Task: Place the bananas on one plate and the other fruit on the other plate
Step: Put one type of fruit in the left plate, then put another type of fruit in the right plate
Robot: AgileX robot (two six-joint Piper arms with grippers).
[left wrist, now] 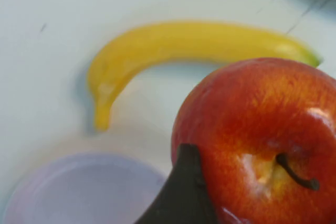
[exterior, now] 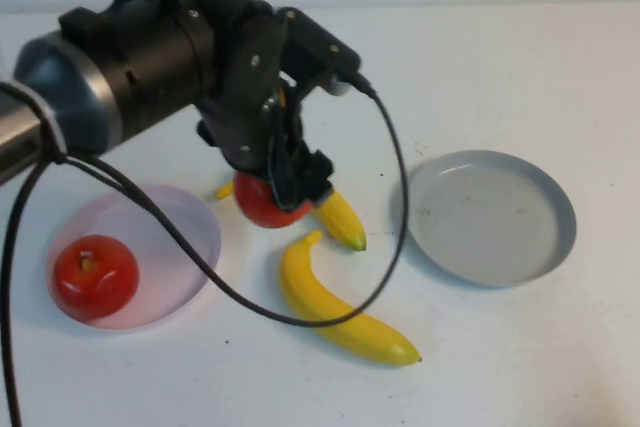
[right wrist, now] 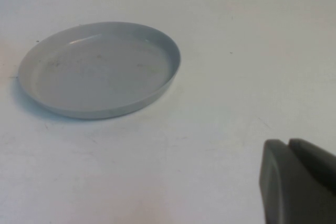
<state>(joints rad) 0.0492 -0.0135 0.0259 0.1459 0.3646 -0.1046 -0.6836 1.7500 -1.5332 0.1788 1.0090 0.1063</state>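
Gripping a red apple [exterior: 268, 202] in wide-set jaws, left gripper [exterior: 285, 182] mid-table, right gripper [right wrist: 299, 182] parked, jaws together.

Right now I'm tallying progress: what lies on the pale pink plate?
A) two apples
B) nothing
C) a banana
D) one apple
D: one red apple sits on the pink plate; the second apple is in the left gripper near the bananas. Only the right gripper's tip shows.

One apple [exterior: 95, 275] in left plate [exterior: 190, 222], second apple [exterior: 265, 202] at centre in left gripper [exterior: 285, 182], two bananas [exterior: 340, 302] beside it, other plate [exterior: 490, 215] right, right gripper [right wrist: 296, 182] near it.
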